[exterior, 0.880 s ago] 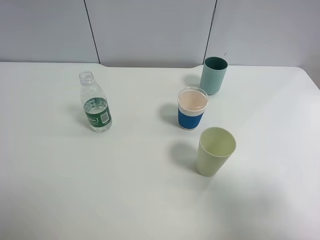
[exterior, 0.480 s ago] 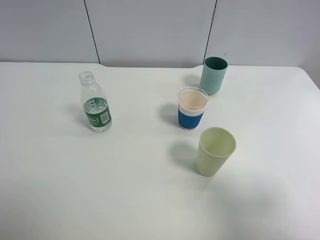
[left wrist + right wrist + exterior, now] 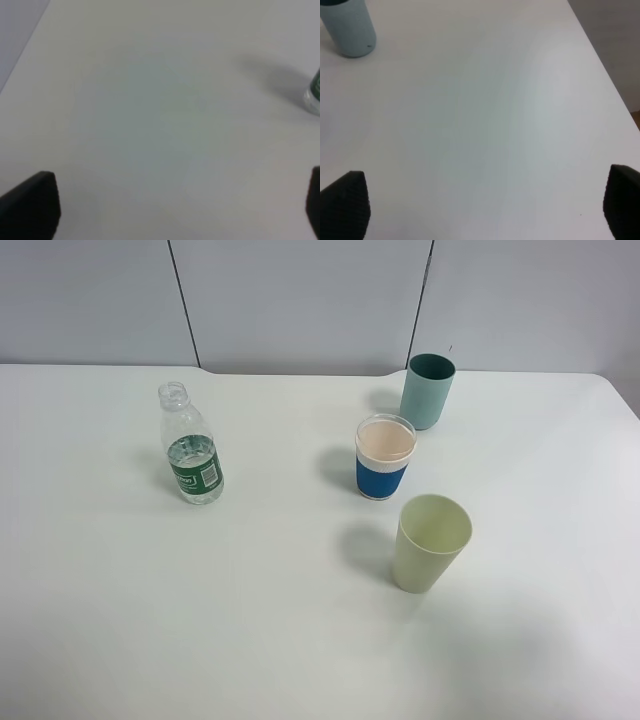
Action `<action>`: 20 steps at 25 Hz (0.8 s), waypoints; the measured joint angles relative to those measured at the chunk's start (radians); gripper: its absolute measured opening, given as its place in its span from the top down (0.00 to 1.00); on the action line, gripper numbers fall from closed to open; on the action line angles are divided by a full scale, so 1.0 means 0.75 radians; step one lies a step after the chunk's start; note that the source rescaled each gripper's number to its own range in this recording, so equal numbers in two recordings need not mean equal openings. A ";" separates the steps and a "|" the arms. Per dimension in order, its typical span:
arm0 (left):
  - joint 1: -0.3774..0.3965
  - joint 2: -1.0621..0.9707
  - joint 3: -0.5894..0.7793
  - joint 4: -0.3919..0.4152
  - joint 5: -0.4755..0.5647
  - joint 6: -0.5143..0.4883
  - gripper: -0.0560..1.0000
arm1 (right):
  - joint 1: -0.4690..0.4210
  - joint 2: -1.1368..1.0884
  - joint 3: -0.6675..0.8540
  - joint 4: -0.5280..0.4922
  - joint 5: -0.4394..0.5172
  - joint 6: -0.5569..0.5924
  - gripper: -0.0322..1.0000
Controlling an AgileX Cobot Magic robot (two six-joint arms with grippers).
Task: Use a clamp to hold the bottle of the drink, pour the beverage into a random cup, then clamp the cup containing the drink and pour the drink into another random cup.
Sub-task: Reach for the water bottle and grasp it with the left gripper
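Step in hand: we judge the task at its very start; the small clear plastic bottle with a green label (image 3: 192, 450) stands ungrasped, and no arm shows in the high view.
Next move: we would carry the left gripper (image 3: 172, 210) to the bottle, set its jaws around the body and close gently, since thin plastic may buckle.
Left claw: spread wide, holding nothing.
Right claw: the right gripper (image 3: 482, 205) likewise gapes, empty.
Bottle: upright, no cap visible, ribbed shoulders, on the left of the white table (image 3: 120, 620), well apart from the cups.
Cups: the short blue-banded cup (image 3: 384, 460) stands between the tall teal cup (image 3: 427, 390) and a pale yellow-green cup (image 3: 430, 542).
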 joint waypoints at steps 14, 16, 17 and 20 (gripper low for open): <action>0.000 0.000 0.000 0.000 0.000 0.000 0.00 | 0.000 0.000 0.000 0.000 0.000 0.000 0.12; 0.000 0.000 0.000 0.000 0.000 0.000 0.00 | 0.000 0.000 0.000 0.000 0.000 0.000 0.12; 0.000 0.000 0.000 0.000 0.000 0.000 0.00 | 0.000 0.000 0.000 0.000 0.000 0.000 0.12; 0.000 0.000 0.000 0.000 0.000 0.000 0.00 | 0.000 0.000 0.000 0.000 0.000 0.000 0.12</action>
